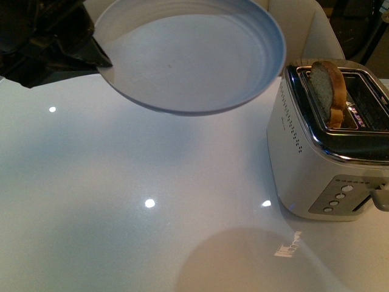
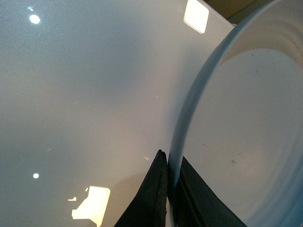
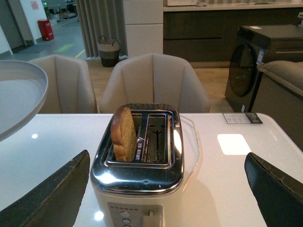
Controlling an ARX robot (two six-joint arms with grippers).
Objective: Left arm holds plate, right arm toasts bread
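One bread slice (image 1: pixel 328 91) is stood in the toaster (image 1: pixel 304 158); beside it, the plate (image 1: pixel 188 61) is pinched by left fingers (image 2: pixel 151 198); right fingers (image 3: pixel 47 198) are spread.

The round shallow pale blue-white plate (image 1: pixel 276 42) is bluer on its rim and has faint rings inside. The angular left gripper (image 1: pixel 100 59) at its nine o'clock edge is black. The slice of wholemeal bread (image 3: pixel 124 135) is light brown with tiny speckles and a darker brown crust. The boxy cream-white metal toaster (image 1: pixel 298 164) has a shiny silver top, rows of little dots on its side and a grey panel with round white buttons. The glossy white table (image 1: pixel 121 231) shows small bright spots. The right gripper (image 3: pixel 163 187) has dark grey fingers (image 3: pixel 52 194).
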